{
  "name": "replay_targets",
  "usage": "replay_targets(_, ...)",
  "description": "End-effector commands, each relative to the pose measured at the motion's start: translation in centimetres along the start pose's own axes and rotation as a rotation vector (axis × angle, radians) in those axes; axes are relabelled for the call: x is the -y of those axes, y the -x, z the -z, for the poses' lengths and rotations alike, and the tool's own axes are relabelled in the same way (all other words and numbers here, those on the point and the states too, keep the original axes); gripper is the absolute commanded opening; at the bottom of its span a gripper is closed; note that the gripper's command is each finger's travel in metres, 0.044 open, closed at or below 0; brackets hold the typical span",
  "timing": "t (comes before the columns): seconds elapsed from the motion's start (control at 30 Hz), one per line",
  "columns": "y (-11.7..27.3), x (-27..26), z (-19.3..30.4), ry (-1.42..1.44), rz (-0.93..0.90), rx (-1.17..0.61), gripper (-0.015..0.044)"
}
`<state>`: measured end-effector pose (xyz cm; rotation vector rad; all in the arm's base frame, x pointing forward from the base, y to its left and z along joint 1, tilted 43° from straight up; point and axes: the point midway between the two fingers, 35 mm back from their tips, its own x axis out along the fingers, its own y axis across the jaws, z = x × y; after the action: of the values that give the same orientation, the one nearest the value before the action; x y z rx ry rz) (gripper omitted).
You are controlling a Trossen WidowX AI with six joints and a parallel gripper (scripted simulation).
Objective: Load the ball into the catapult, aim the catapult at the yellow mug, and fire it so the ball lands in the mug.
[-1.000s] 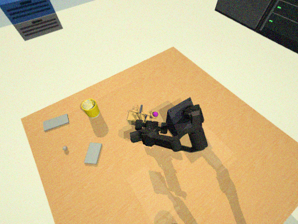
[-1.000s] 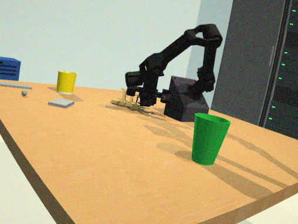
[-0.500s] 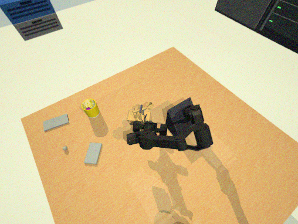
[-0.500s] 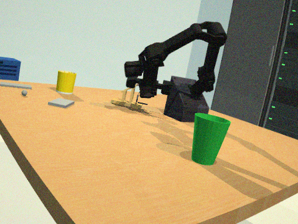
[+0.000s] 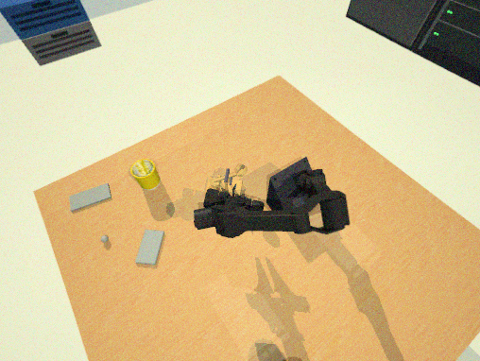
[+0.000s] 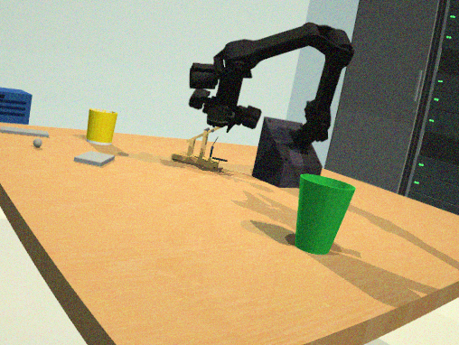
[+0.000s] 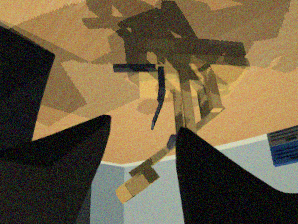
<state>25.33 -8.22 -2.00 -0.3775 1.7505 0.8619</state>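
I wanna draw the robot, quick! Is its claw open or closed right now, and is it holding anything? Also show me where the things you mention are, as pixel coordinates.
Claw (image 6: 228,130) (image 7: 144,128): open, holding nothing, above the catapult (image 6: 195,161) (image 7: 184,100).

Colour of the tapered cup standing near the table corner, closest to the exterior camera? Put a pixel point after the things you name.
The tapered cup (image 6: 323,217) is plain green; it shows best in the exterior view.

It looks like a lab or server room. Beyond the desk (image 5: 378,198) (image 6: 203,253), with its wood-grained orange-brown top, stands a tall dark-grey equipment cabinet (image 5: 392,16) (image 6: 379,90), and beside it a black rack with small green lights (image 5: 454,44) (image 6: 434,149). A blue box-shaped unit with dark slots (image 5: 47,16) (image 6: 15,106) (image 7: 286,154) stands on the other side. The walls (image 6: 135,50) are plain and pale, the floor (image 5: 189,71) cream-coloured.
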Motion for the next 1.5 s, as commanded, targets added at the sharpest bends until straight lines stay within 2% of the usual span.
replay_targets(0.0, 0.1, 2.1, -0.3, -0.122, 0.013, 0.063, 0.0289)
replay_targets(0.2, 0.4, 5.1, -0.2, -0.294, 0.032, 0.149, 0.0440)
replay_targets(0.93, 1.8, 16.1, 2.7, -0.923, 0.039, 0.480, 0.0440)
replay_targets(1.47, 2.7, 24.6, 8.0, -1.370, -0.013, 0.767, 0.0440)
